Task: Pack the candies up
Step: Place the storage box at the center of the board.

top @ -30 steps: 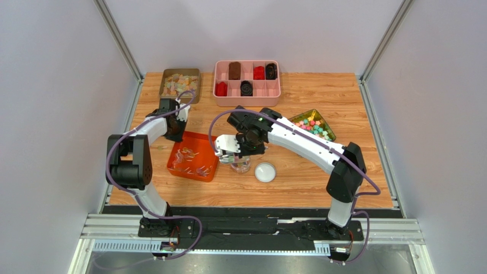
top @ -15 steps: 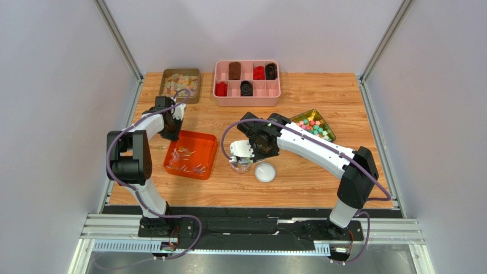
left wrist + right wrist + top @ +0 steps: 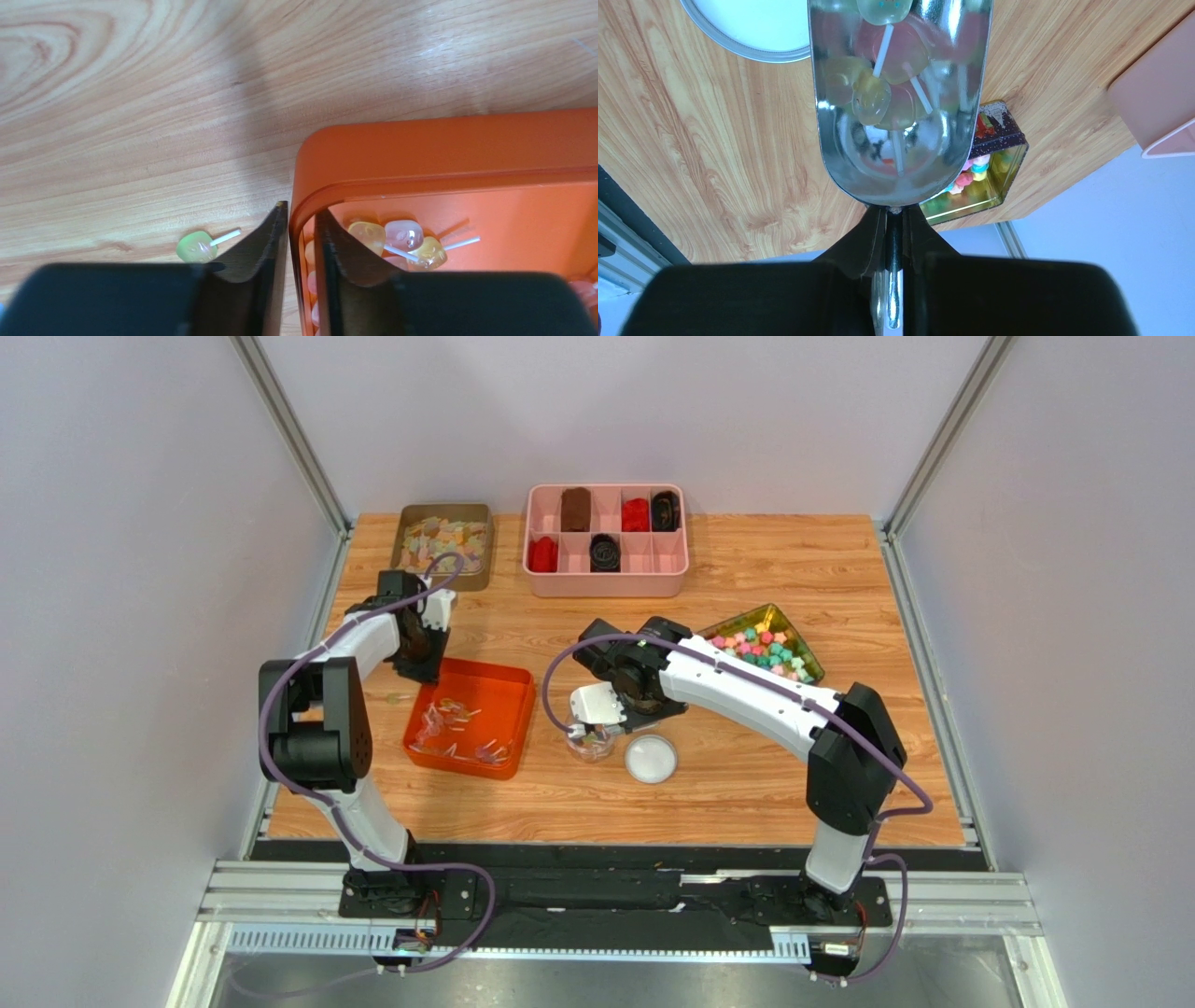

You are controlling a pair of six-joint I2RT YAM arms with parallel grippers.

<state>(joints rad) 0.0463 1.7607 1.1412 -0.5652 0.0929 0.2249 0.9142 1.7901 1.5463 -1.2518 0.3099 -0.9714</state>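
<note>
Scoop (image 3: 899, 150) of candies (image 3: 873, 98) shifted right, toward the lid (image 3: 752, 24).

The left gripper (image 3: 300, 210) straddles the rounded corner of the orange tray (image 3: 449, 150), with one of its dark fingers (image 3: 270, 238) outside the wall and the other inside, the rim in the narrow gap between them; whether they press on it cannot be told. Inside the tray, just past the inner finger, lie translucent yellow and pink candies (image 3: 403, 234) on thin white sticks. One green candy (image 3: 196, 246) lies outside on the wooden table (image 3: 140, 105), just beside the outer finger
</note>
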